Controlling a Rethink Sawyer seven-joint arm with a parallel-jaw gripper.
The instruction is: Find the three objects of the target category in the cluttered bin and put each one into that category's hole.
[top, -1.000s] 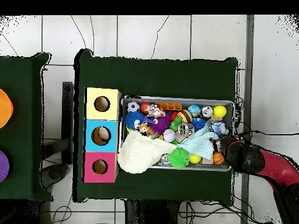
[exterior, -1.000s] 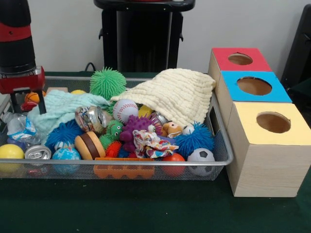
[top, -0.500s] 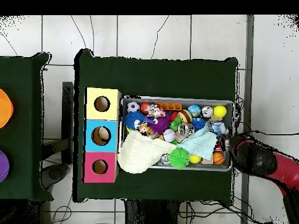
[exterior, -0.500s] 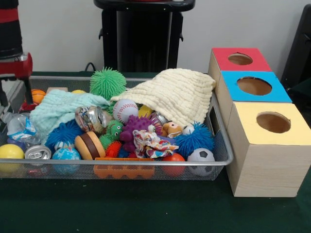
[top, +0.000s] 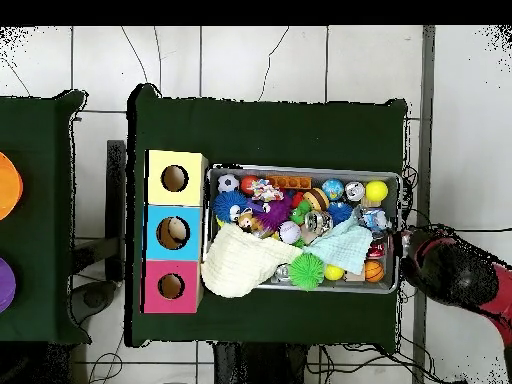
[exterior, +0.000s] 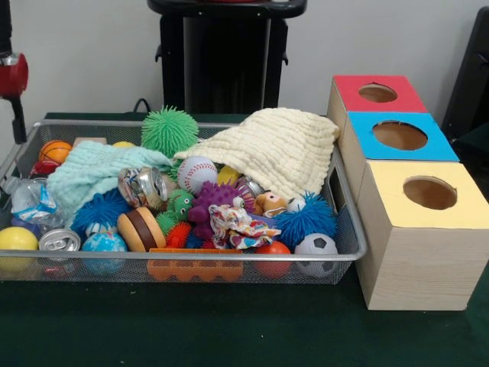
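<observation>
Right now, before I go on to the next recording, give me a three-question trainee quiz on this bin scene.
1. True or false: the cream cloth hangs over the bin wall nearest the boxes.
2. Which box stands nearest the front camera? A red B blue C yellow
3. Fill in: the soccer ball lies in the bin corner closest to the ____ box.

Key: 1 true. 2 C. 3 yellow.

1 wire bin holds 2 cloths, at least 3 crushed cans, 1 baseball, 1 soccer ball and 1 basketball, beside 3 boxes with 1 hole each.
</observation>
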